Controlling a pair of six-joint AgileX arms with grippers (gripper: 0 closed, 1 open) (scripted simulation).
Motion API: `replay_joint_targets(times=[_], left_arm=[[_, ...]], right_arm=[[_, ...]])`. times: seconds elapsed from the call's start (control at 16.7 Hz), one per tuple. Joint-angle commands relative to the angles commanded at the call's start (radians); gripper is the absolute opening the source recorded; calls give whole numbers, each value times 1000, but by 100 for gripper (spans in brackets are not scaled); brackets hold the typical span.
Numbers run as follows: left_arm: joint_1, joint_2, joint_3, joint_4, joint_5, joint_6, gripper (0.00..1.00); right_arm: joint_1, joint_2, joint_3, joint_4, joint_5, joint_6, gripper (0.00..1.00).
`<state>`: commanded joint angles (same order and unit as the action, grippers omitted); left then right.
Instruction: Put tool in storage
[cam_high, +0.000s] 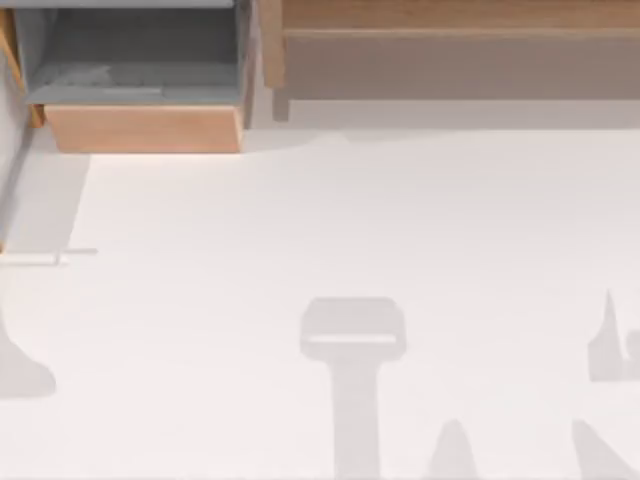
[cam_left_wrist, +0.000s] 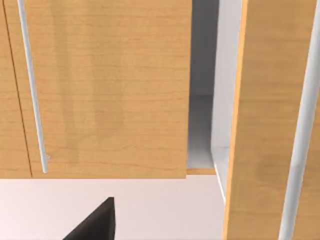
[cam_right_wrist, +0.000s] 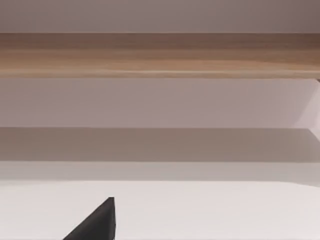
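Wooden cabinet door stands open at the white floor's (cam_high: 350, 220) far left. I cannot tell where the stapler is, nor either claw's state. Next: locate and grasp it.
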<state>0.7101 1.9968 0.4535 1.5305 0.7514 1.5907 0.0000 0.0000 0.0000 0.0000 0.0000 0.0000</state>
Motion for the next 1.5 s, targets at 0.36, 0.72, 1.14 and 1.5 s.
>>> replay_joint_targets(times=[0.36,0.72,1.14,1.5], left_arm=[[-51,25,62,-36,-50,-1,100],[-51,25,62,-36,-50,-1,70],[-51,25,62,-36,-50,-1,17],[-51,25,62,-36,-50,-1,0]], right_arm=[[0,0,0,0,0,0,100],[0,0,0,0,0,0,100],[0,0,0,0,0,0,100],[0,0,0,0,0,0,100]])
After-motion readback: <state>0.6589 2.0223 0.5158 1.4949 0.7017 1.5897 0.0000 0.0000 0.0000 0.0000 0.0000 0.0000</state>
